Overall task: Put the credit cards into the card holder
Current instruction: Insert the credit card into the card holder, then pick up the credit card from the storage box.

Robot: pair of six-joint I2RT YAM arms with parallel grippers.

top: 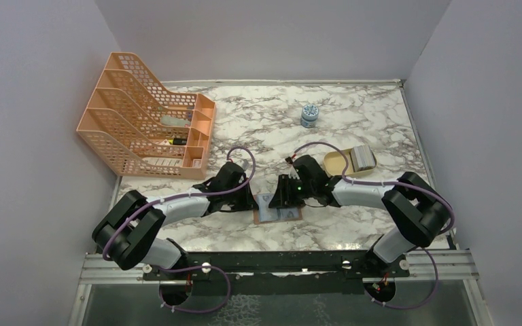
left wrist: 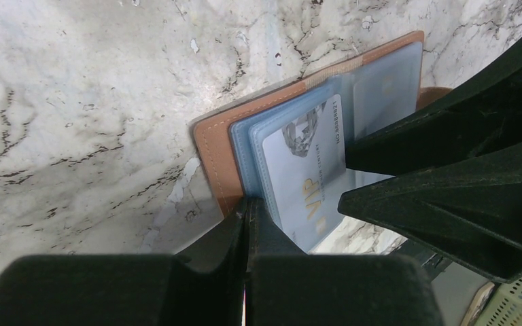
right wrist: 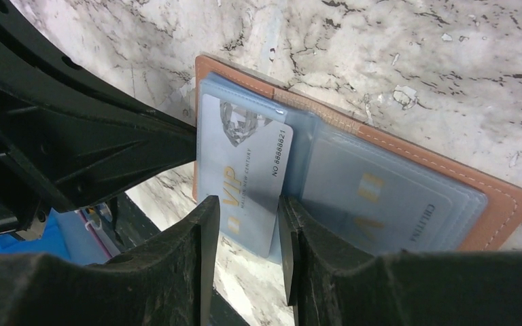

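The tan leather card holder (top: 279, 215) lies open on the marble between both arms. A light blue VIP credit card (right wrist: 245, 163) sits partly inside a clear sleeve on one side, its near end sticking out; it also shows in the left wrist view (left wrist: 299, 170). Another card (right wrist: 380, 204) with gold print sits in the opposite sleeves. My right gripper (right wrist: 248, 234) is open, its fingers straddling the VIP card's free end just above it. My left gripper (left wrist: 248, 210) is shut, its tips resting on the holder's edge (left wrist: 211, 142) by the sleeves.
An orange mesh file organiser (top: 149, 125) stands at the back left. A small blue-and-white jar (top: 308, 115) stands at the back centre. A beige oval tray (top: 336, 163) with a grey block lies right of the right gripper.
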